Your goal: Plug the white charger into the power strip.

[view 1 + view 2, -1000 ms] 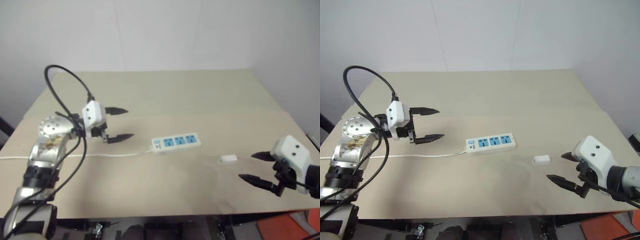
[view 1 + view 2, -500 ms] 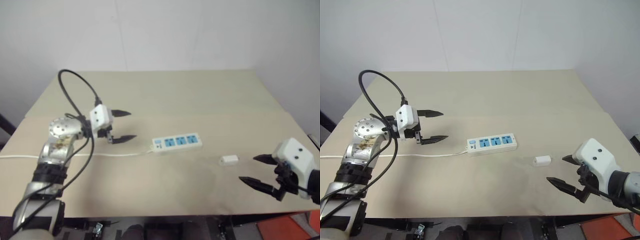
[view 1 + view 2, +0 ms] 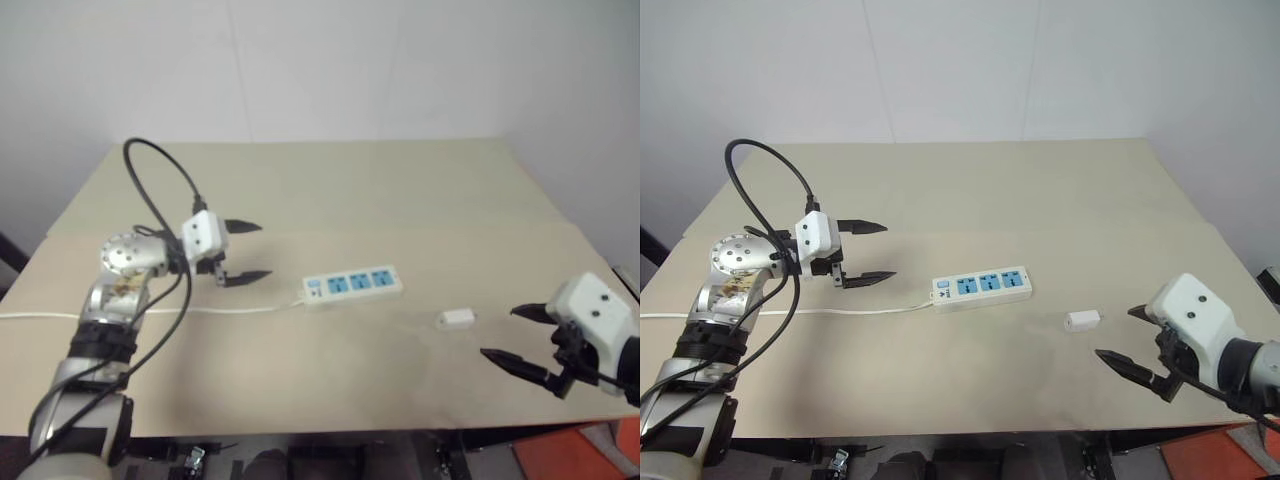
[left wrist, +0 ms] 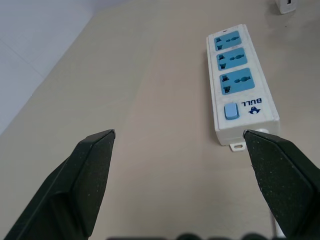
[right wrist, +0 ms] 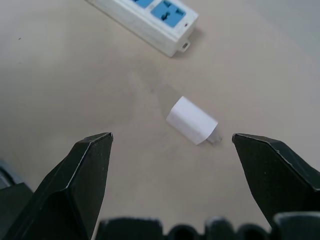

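Right gripper point(image 3: 1132, 343): jaws wide, empty, nearest the front edge of the surface point(image 3: 970, 190). White charger point(image 3: 1081, 320): lying flat just beyond it, unplugged. Power strip point(image 3: 981, 285): mid-surface, farther left. Left gripper point(image 3: 869, 251): jaws wide, empty, beside the strip's switch end.

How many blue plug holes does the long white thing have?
3, in a row along the power strip on the table: one next to the switch, one in the middle, one at the far end nearest the white charger.
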You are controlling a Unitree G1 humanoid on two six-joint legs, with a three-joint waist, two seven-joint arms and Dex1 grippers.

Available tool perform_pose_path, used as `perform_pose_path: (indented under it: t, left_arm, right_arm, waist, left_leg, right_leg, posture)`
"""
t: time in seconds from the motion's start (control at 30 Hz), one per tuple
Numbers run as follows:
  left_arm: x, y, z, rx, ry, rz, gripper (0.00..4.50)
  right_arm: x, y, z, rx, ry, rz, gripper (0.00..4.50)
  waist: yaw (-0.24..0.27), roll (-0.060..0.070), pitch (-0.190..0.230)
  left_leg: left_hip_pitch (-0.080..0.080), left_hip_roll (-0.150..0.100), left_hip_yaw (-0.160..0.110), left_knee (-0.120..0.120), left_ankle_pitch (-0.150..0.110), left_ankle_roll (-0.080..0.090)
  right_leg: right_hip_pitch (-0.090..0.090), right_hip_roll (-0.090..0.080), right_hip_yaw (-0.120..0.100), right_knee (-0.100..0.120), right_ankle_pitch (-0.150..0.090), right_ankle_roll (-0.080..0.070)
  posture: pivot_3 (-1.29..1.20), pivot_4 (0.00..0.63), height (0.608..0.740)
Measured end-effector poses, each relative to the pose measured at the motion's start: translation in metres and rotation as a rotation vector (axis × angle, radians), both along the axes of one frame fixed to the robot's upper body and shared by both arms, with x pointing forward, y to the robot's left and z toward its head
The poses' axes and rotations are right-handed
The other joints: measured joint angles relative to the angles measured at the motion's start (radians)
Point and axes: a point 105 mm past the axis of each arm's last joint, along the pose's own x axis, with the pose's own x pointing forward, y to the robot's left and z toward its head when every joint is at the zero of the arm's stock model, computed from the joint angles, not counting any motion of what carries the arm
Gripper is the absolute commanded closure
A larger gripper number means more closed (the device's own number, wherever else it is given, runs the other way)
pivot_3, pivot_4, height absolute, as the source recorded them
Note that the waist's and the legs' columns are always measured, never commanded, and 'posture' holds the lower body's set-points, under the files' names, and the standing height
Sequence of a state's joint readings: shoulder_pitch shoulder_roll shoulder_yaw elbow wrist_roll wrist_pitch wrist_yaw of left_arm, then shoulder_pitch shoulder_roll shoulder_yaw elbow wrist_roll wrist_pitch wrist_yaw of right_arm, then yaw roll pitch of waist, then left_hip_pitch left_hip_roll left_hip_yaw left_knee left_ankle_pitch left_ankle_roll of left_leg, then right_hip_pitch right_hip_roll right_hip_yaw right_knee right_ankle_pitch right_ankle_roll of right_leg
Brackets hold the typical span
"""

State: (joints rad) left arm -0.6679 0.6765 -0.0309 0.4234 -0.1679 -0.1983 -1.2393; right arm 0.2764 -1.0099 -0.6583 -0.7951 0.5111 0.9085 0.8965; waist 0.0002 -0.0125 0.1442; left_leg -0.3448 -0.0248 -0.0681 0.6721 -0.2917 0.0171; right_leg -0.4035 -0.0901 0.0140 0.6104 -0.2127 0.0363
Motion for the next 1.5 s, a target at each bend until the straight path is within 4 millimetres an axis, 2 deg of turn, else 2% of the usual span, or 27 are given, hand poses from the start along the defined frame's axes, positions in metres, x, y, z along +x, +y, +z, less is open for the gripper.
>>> perform_pose_path:
  t: [0.17, 0.27, 0.4, 0.7, 1.0, 1.33, 1.5]
  left_arm:
    - [0.001, 0.001, -0.003, -0.010, 0.018, -0.007, 0.01]
    - [0.003, -0.008, -0.001, -0.100, 0.043, -0.050, 0.01]
    - [0.012, -0.031, 0.001, -0.303, 0.123, -0.144, 0.01]
    - [0.017, -0.065, -0.034, -0.421, 0.322, -0.248, 0.01]
    - [0.012, -0.088, -0.065, -0.386, 0.377, -0.246, 0.01]
    - [0.012, -0.088, -0.098, -0.273, 0.409, -0.143, 0.01]
    - [0.012, -0.089, -0.101, -0.261, 0.412, -0.130, 0.01]
  right_arm:
    - [0.004, 0.002, -0.001, -0.007, -0.013, 0.009, 0.00]
    - [0.005, 0.003, -0.002, -0.003, -0.009, 0.014, 0.00]
    - [0.010, 0.007, 0.000, -0.001, -0.023, 0.034, 0.00]
    - [0.010, 0.012, 0.001, -0.018, -0.042, 0.040, 0.00]
    - [-0.001, 0.018, 0.003, -0.015, -0.053, 0.023, 0.00]
    - [-0.008, 0.019, 0.007, -0.013, -0.038, 0.010, 0.00]
    - [-0.008, 0.018, 0.007, -0.024, -0.027, 0.004, 0.00]
  waist:
    - [0.001, 0.000, 0.000]
    - [0.007, 0.000, 0.000]
    - [0.010, 0.000, 0.000]
    - [0.000, -0.001, 0.000]
    - [0.005, -0.001, 0.000]
    - [0.008, -0.001, 0.000]
    - [0.010, -0.001, 0.000]
  left_leg:
    - [0.000, 0.000, 0.000, 0.000, 0.000, 0.000]
    - [-0.001, -0.001, 0.000, 0.001, 0.000, 0.000]
    - [-0.001, -0.001, 0.000, 0.002, 0.000, 0.000]
    - [-0.003, -0.002, 0.000, 0.003, -0.002, 0.003]
    - [-0.003, -0.002, -0.001, 0.003, -0.002, 0.003]
    - [-0.003, -0.002, -0.001, 0.004, -0.002, 0.004]
    - [-0.003, -0.003, -0.001, 0.004, -0.002, 0.004]
  right_leg:
    - [0.000, 0.000, 0.000, 0.000, 0.000, 0.000]
    - [0.000, 0.000, -0.001, 0.000, 0.000, 0.000]
    - [0.000, -0.001, -0.001, 0.000, 0.000, 0.000]
    - [0.000, -0.001, -0.001, 0.000, 0.000, 0.000]
    - [0.000, -0.001, -0.001, 0.000, 0.000, 0.001]
    - [0.000, -0.001, -0.001, 0.000, 0.000, 0.001]
    - [0.000, -0.001, -0.001, 0.000, 0.000, 0.001]
  posture:
    - [0.00, 0.150, 0.740]
    - [0.00, 0.150, 0.740]
    - [0.00, 0.150, 0.740]
    - [0.00, 0.150, 0.740]
    - [0.00, 0.150, 0.740]
    - [0.00, 0.150, 0.740]
    - [0.00, 0.150, 0.740]
